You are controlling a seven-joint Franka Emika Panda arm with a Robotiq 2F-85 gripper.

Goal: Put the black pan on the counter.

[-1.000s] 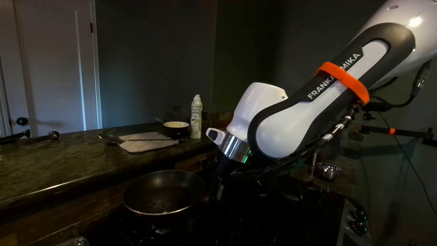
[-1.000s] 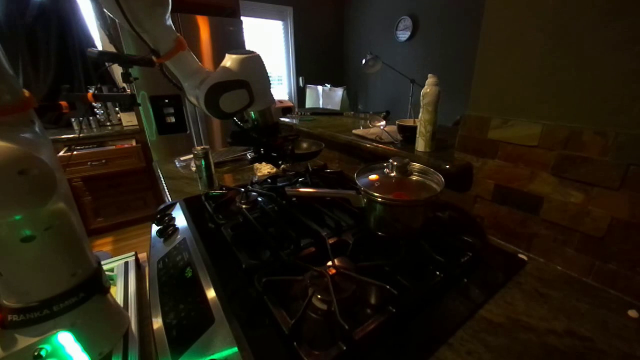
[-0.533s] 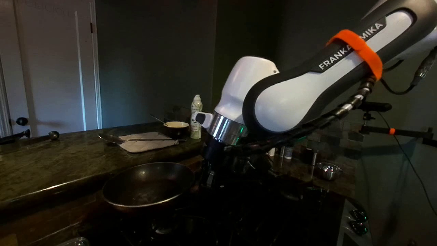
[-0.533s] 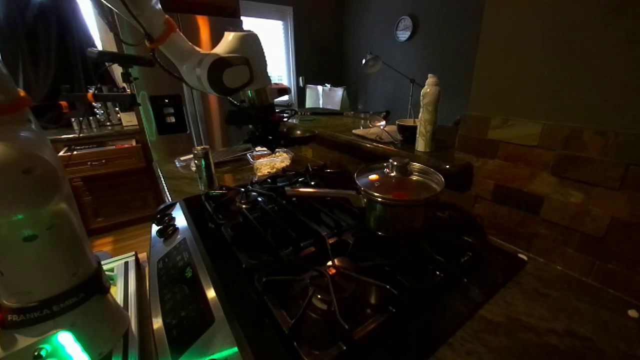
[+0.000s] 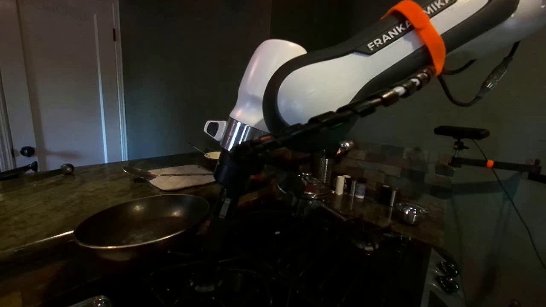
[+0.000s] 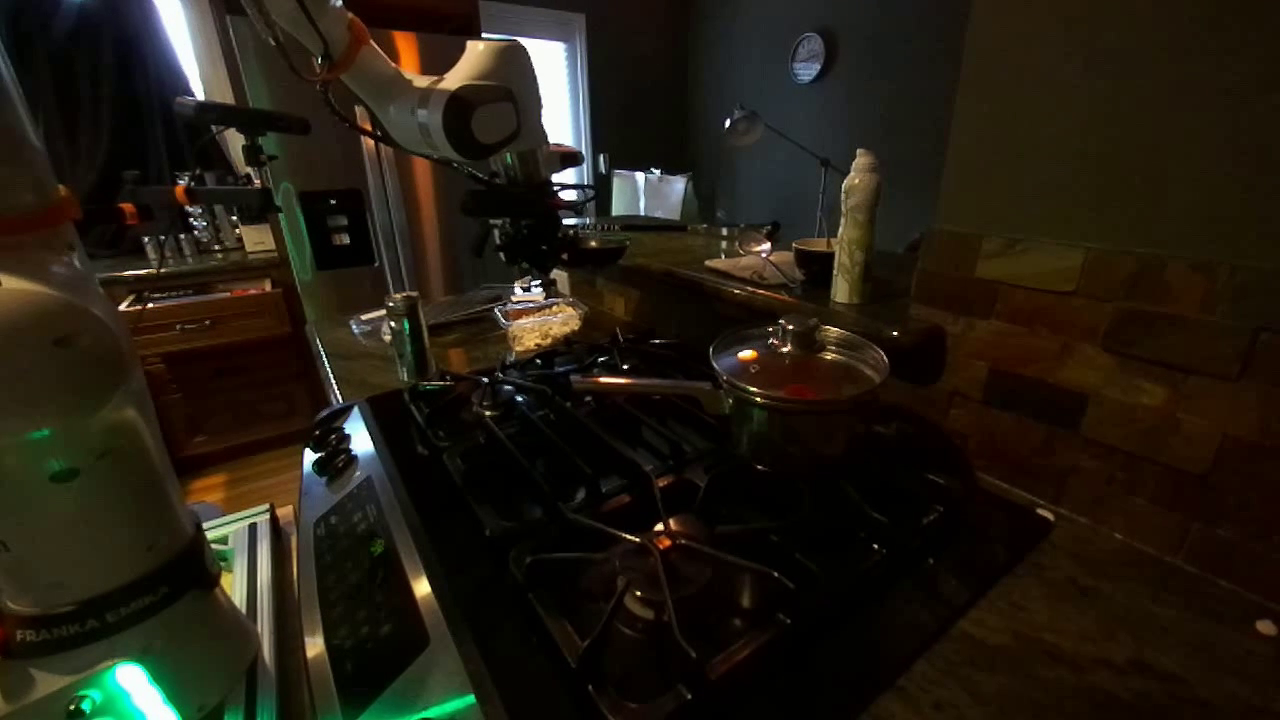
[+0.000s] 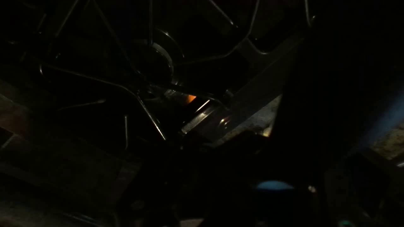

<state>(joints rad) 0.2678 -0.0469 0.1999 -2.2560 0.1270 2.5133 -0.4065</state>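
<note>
- Across the left of the frame, in an exterior view, runs the surface (image 5: 85, 192), its rounded front edge the big hazard, I'd say: arrive low and it snags whatever's carried.
- Bottom centre, the dark stovetop (image 5: 264, 264): any slip could end in a crash down there.
- Left of centre, the black pan (image 5: 143, 224), aloft, rim lower at its left! Over the surface or just short of it, I can't tell; released short, it would likely topple.
- Higher up the frame, the pale pad (image 5: 183, 182): reach too far and the base may land crooked on it.
- At the pan's right, the tool (image 5: 217, 226), pinching the handle, it seems, though darkness hides the contact; a weak hold could let it twist.
</note>
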